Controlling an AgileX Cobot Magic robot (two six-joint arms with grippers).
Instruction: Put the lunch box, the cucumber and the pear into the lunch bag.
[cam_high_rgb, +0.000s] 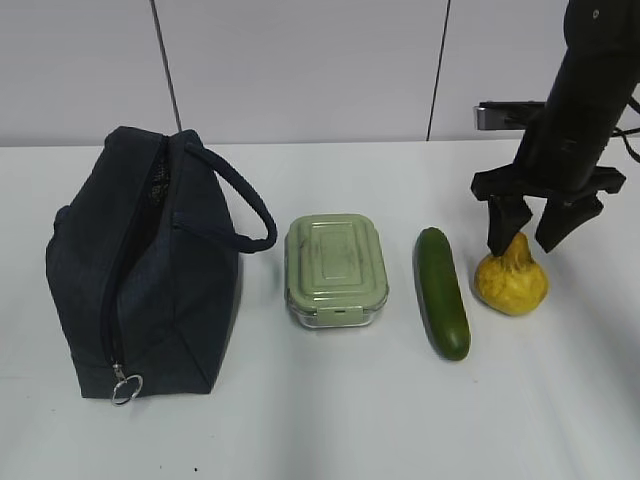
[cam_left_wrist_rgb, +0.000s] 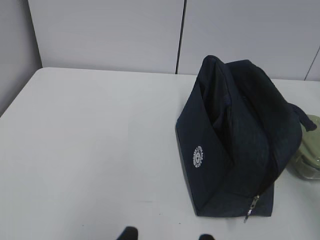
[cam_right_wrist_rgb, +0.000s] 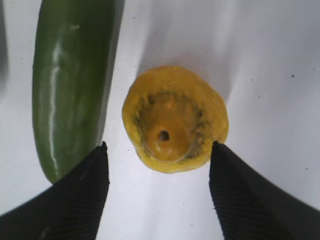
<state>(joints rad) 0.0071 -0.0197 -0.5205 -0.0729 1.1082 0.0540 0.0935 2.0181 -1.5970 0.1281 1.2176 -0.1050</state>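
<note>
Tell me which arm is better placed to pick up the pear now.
The right arm. Its open gripper hangs directly above the pear, one finger on each side. The left gripper is far off, beyond the lunch bag.

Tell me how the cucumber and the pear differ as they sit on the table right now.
The cucumber is long, straight and dark green; the pear is short, lumpy and yellow-orange. The cucumber lies flat on its side, while the pear stands upright with its narrow top pointing up. The open right gripper straddles the pear's top; nothing is at the cucumber. Both rest on the white table, side by side but apart, outside the lunch bag.
</note>
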